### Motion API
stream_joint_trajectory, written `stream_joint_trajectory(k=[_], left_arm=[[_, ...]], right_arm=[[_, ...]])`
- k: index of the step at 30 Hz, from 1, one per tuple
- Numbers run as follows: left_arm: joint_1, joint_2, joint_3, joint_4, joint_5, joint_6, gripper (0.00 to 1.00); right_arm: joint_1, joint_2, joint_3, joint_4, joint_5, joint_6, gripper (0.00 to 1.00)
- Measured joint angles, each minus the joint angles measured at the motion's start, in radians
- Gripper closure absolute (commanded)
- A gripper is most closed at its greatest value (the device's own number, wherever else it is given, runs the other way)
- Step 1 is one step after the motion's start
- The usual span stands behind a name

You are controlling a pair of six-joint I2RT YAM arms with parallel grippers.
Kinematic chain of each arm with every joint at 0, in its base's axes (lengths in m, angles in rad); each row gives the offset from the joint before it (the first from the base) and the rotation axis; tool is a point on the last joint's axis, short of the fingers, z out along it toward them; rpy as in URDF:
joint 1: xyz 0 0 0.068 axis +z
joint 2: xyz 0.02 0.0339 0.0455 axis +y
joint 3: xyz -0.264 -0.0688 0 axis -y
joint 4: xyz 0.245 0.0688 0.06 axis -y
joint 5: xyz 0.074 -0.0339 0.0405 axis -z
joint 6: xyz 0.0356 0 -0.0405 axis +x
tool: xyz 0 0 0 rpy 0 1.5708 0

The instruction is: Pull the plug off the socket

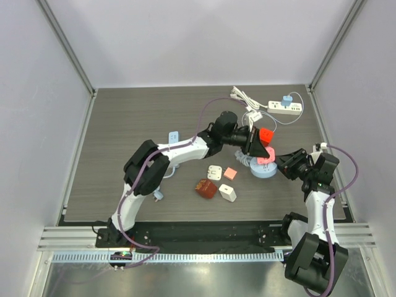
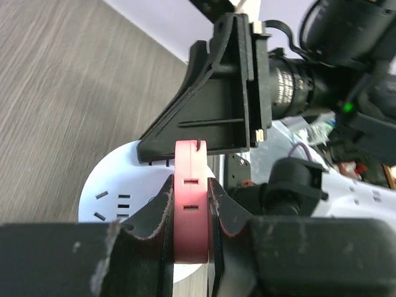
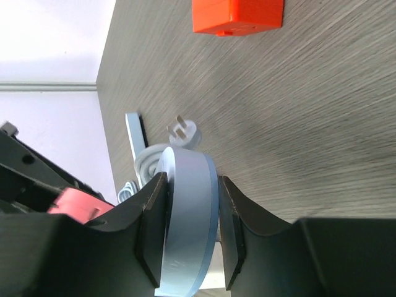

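A round light-blue socket [image 1: 265, 170] lies right of the table's middle, with a pink plug [image 1: 268, 160] held clear of its top face. My left gripper [image 1: 262, 153] reaches in from the left and is shut on the pink plug [image 2: 190, 204], whose end is off the socket's white slotted face [image 2: 117, 192]. My right gripper [image 1: 279, 163] comes from the right and is shut on the socket's rim [image 3: 189, 216]. The right wrist view shows its jaws on either side of the disc and the plug [image 3: 74, 204] at the lower left. The prongs are no longer seated.
An orange cube [image 1: 266, 135] lies just behind the socket. A white power strip [image 1: 283, 109] with a blue plug [image 1: 286, 99] and a white cable [image 1: 246, 99] lies at the back right. A pink square [image 1: 230, 173], white adapters [image 1: 215, 172] and a dark red block [image 1: 205, 188] lie in front.
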Motion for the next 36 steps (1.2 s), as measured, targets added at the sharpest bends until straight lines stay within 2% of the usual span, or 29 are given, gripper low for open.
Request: stream_joint_trajectory(k=[2,6,10,14,21,28,32,36], left_arm=[[0.023,0.011,0.007,0.056,0.041,0.001,1.00],[0.095,0.000,0.067,0.170,0.034,0.038,1.00],[0.143,-0.047,0.086,0.190,0.031,0.097,1.00],[0.130,-0.091,0.074,0.195,0.035,0.134,1.00],[0.116,-0.183,-0.004,0.095,-0.043,0.193,1.00],[0.166,-0.256,-0.161,-0.005,-0.150,0.204,1.00],[0.234,-0.261,-0.227,-0.076,-0.189,0.143,1.00],[0.347,-0.218,-0.257,-0.076,-0.149,0.004,1.00]], right_arm=[[0.002,0.000,-0.002,-0.008,-0.009,-0.025,0.99],[0.011,0.001,-0.045,-0.084,-0.018,-0.074,0.99],[0.011,0.001,-0.052,-0.120,-0.021,-0.086,0.99],[0.011,0.001,-0.051,-0.126,-0.021,-0.092,0.99],[0.011,-0.034,-0.021,-0.146,-0.003,-0.084,0.99],[0.011,-0.024,0.077,-0.158,0.039,-0.074,0.99],[0.011,-0.023,0.119,-0.202,0.108,-0.080,0.99],[0.011,-0.016,0.142,-0.264,0.185,-0.100,0.99]])
